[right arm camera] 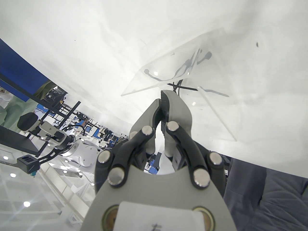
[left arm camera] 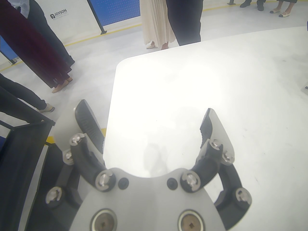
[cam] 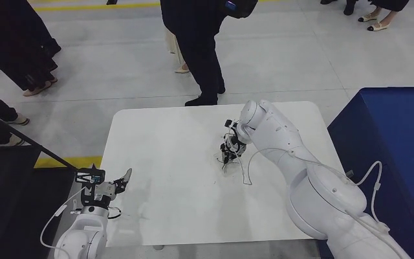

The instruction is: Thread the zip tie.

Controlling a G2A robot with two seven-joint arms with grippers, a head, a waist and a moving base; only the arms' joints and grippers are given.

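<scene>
- my right claw [right arm camera: 163, 96] is pinched shut, seemingly on the zip tie [right arm camera: 186, 88]; the tie lies crosswise just past my tips, beside the clear plate [right arm camera: 168, 56].
- my left claw [left arm camera: 145, 106] is wide open, empty, well apart.

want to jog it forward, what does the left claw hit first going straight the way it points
Likely nothing over the table, since the left claw points nearly level across it; people stand past the far edge, depth unclear.

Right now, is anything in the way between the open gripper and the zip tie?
Nothing I can see. Just the white table stretches between the open left gripper and the zip tie. The right gripper is shut right at the tie, beside the clear plastic stand.
</scene>
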